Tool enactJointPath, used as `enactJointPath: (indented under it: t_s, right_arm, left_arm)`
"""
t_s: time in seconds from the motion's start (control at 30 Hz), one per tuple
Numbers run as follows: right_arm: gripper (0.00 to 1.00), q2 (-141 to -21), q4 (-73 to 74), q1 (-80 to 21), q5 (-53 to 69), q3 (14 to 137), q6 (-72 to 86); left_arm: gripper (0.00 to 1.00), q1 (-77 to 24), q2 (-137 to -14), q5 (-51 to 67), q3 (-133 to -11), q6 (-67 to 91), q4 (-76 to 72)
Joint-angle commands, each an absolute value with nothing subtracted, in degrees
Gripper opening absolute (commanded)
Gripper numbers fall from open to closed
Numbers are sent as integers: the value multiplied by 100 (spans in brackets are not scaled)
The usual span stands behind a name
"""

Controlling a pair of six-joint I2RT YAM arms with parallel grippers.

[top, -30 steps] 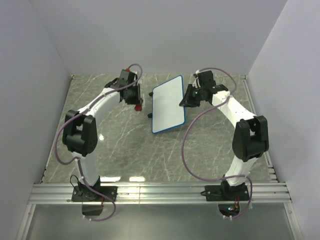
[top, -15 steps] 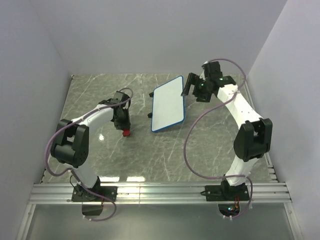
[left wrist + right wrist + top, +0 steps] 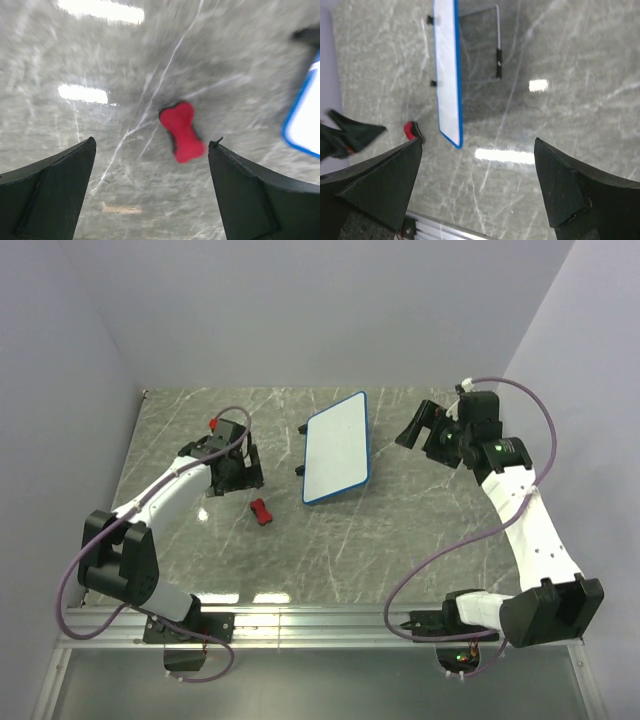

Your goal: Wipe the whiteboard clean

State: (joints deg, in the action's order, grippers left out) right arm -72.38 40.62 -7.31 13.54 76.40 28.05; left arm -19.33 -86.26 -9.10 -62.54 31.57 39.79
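The left fingers [image 3: 55, 190] and right fingers [image 3: 377, 185] are seen spread and empty. The whiteboard [image 3: 338, 452] is judged light, stiff, slick-faced and easily tipped; it is best pinched at its edge.

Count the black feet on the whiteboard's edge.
2 feet, both on the whiteboard's left edge in the top view: one toward its far end, one toward its near end. Others may be hidden.
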Motion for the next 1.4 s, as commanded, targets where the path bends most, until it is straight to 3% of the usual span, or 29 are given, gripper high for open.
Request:
enactJointPath:
  t_s: [0.0, 0.3, 0.33, 0.4, 0.47, 0.57, 0.7, 0.8, 0.93, 1.07, 1.37]
  right_arm:
    - [100, -6840, 3990, -738, 1354, 7296, 2856]
    - [99, -5810, 4052, -747, 1345, 6557, 2953]
    - [99, -5696, 4078, -730, 1336, 6444, 3005]
    - [99, -5328, 4332, -721, 1222, 6364, 3242]
    - [99, -4802, 4447, -703, 1160, 6162, 3496]
    - [99, -4099, 4255, -712, 1292, 5749, 3691]
    - [99, -3350, 3859, -729, 1372, 5362, 3647]
    - [99, -2665, 3692, -782, 1082, 5178, 3630]
    - [99, -1128, 2998, -782, 345, 4327, 3542]
    - [99, 611, 2663, -773, -360, 3859, 3393]
    - [99, 633, 3472, -773, -677, 4192, 3796]
  left_arm:
    - [99, -1969, -8367, -1196, -6618, 3278, 4323]
    - [98, -2065, -7463, -808, -6810, 3770, 4209]
    - [86, -2170, -7201, -1017, -7107, 3779, 4340]
    - [88, -2721, -6621, -1570, -7242, 3701, 4063]
    - [99, -2786, -5620, -1573, -6875, 3595, 3167]
    - [99, -2725, -4590, -2126, -5830, 4827, 2726]
    - [100, -2452, -3930, -1162, -5116, 5572, 2347]
    - [99, -2478, -4120, -1054, -5700, 5336, 2939]
    - [99, -2496, -4605, -1977, -6939, 5002, 4542]
    - [99, -2505, -4965, -1381, -7479, 4421, 4746]
    - [99, -2522, -5115, -1002, -7444, 4457, 4368]
